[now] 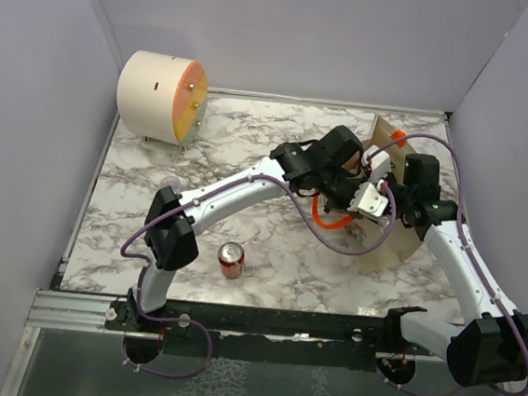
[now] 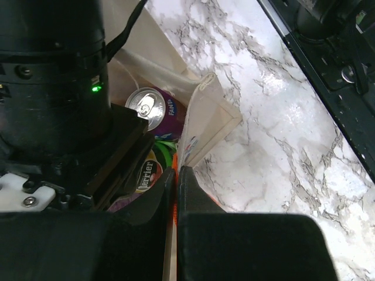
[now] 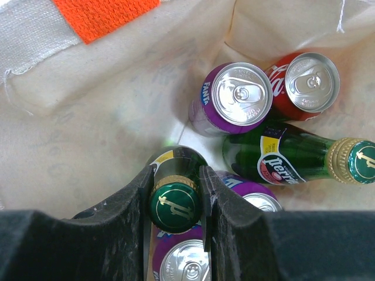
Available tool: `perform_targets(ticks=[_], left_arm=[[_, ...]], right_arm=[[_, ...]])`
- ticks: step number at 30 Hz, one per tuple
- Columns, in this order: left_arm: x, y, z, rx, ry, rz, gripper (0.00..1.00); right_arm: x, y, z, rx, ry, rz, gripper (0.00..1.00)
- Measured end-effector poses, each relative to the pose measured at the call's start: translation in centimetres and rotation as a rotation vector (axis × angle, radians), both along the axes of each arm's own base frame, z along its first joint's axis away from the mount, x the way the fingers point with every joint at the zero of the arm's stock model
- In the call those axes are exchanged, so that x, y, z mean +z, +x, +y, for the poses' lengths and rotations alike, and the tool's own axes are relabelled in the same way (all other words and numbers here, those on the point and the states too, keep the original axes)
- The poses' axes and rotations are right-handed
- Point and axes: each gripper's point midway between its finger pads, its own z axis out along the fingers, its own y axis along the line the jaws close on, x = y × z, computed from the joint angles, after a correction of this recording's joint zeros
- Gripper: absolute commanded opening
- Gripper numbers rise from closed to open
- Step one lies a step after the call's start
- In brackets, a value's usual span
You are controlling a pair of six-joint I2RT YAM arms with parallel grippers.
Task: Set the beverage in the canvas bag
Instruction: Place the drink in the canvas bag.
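Note:
The beige canvas bag with orange handles stands open at the right. My left gripper is shut on the bag's rim and orange handle, pinching the fabric; it also shows in the top view. My right gripper reaches down inside the bag and is shut on the neck of an upright green Perrier bottle. Its fingers are hidden by the bag in the top view. A red can stands on the marble table in front of the left arm.
Inside the bag lie a purple Fanta can, a red Coca-Cola can, a second Perrier bottle on its side and more purple cans. A cream cylinder with an orange face sits at the back left.

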Motion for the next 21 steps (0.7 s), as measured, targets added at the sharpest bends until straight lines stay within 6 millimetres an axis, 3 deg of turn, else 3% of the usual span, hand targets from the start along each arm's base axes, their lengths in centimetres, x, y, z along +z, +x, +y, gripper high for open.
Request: perform_targets(ticks=[21], left_arm=[[1.5,0.9,-1.4,0.025,-0.043,0.049,0.0]], right_arm=[[-0.1,0.0,-0.3,0.02,-0.02,-0.001,0.01]])
